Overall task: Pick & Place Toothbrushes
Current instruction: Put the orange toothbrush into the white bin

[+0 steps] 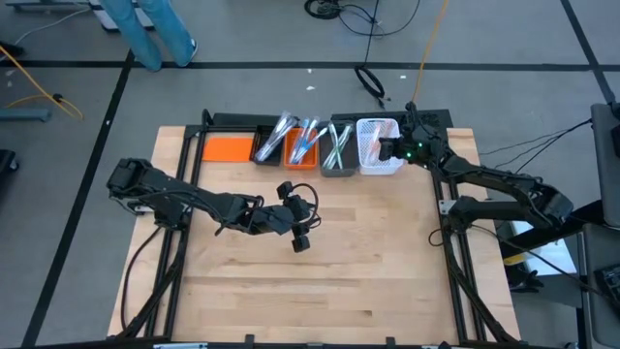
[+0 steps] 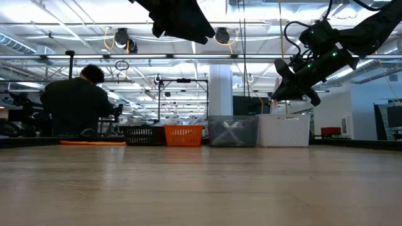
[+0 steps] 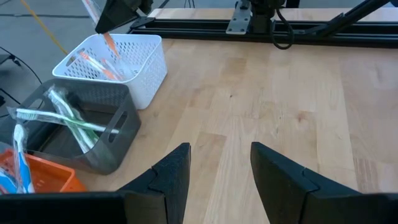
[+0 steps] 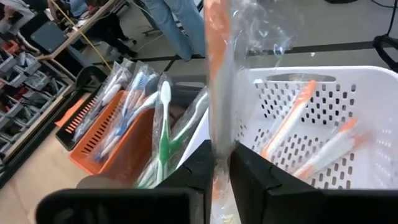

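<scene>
Orange-handled toothbrush [image 4: 219,93], wrapped, sits pinched in our right gripper [image 4: 221,163] above the white bin [image 1: 379,147]. Sorting looks nearly done: other toothbrushes [image 1: 291,139] lie in the bins, bare tabletop [image 1: 320,281] otherwise. Left gripper [image 3: 219,163] idles mid-table, fingers apart w/ nothing held.

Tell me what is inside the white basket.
The white basket holds orange-accented toothbrushes, at least two. The right gripper holds another wrapped toothbrush above it, hiding part of the basket's floor.

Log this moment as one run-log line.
right gripper: shut on orange toothbrush, above white basket | left gripper: open, empty, over table
</scene>
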Robot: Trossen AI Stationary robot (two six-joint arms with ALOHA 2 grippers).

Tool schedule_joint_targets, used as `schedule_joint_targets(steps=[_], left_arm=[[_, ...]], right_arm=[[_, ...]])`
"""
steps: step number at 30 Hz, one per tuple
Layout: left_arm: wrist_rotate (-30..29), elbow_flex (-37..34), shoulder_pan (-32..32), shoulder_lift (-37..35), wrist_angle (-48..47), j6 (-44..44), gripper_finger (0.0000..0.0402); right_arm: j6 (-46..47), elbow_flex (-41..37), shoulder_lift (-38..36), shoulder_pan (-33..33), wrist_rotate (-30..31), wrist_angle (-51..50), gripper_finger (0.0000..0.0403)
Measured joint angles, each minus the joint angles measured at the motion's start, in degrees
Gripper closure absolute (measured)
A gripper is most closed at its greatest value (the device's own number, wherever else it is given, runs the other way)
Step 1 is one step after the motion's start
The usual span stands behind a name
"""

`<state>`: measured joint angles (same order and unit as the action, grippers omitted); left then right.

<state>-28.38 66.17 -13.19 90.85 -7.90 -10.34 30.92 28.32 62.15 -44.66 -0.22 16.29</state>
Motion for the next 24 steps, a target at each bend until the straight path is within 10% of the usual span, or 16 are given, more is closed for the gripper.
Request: schedule_joint_targets(steps=[24], left_arm=[[0.0,0.0,0.0,0.0,0.0,-0.2,0.0231]], right_arm=[[-4.6,0.0,0.0,0.0,2.0,-1.1,0.0217]])
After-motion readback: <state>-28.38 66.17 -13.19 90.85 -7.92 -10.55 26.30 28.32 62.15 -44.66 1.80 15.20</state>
